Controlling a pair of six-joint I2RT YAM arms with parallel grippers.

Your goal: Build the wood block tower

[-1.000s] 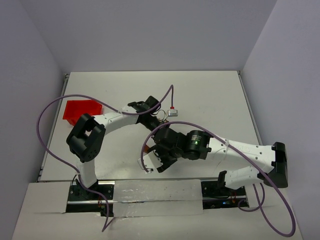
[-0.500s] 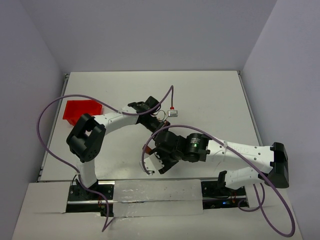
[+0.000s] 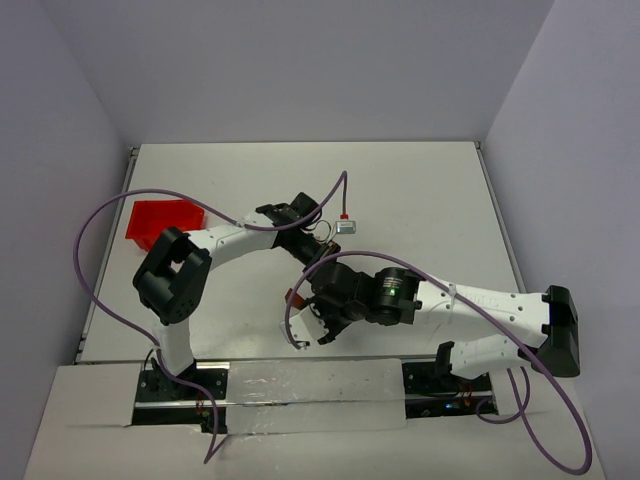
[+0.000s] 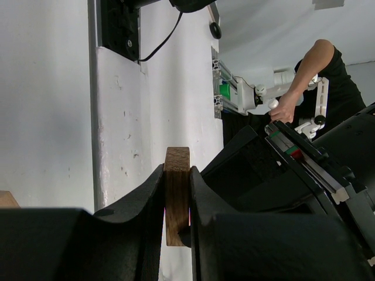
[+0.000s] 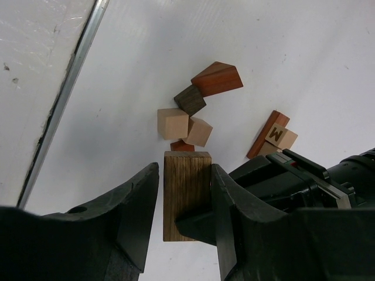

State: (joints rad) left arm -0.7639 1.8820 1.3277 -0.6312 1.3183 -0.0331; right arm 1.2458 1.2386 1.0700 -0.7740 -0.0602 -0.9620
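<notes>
My left gripper [image 4: 177, 175] is shut on the broad faces of a dark oak-grain wood bar [image 4: 177, 196] and holds it upright above the table. My right gripper [image 5: 184, 170] stands around the same bar [image 5: 186, 187]. Its right finger touches the bar and a narrow gap shows at its left finger. Loose wood blocks lie just beyond: a red-brown wedge [image 5: 217, 79], a dark cube [image 5: 189, 99], two tan cubes [image 5: 172, 123], a red-brown bar [image 5: 265, 136] and a tan cube marked W [image 5: 280, 137]. No stacked tower is in view.
A red plastic bin [image 3: 165, 222] sits at the table's left side. The metal rail [image 5: 64, 93] of the near table edge runs close by on the left of the right wrist view. The two arms cross over the middle of the table [image 3: 420, 190].
My right arm has shifted a little toward the near right and turned slightly. The left arm has stayed still.
</notes>
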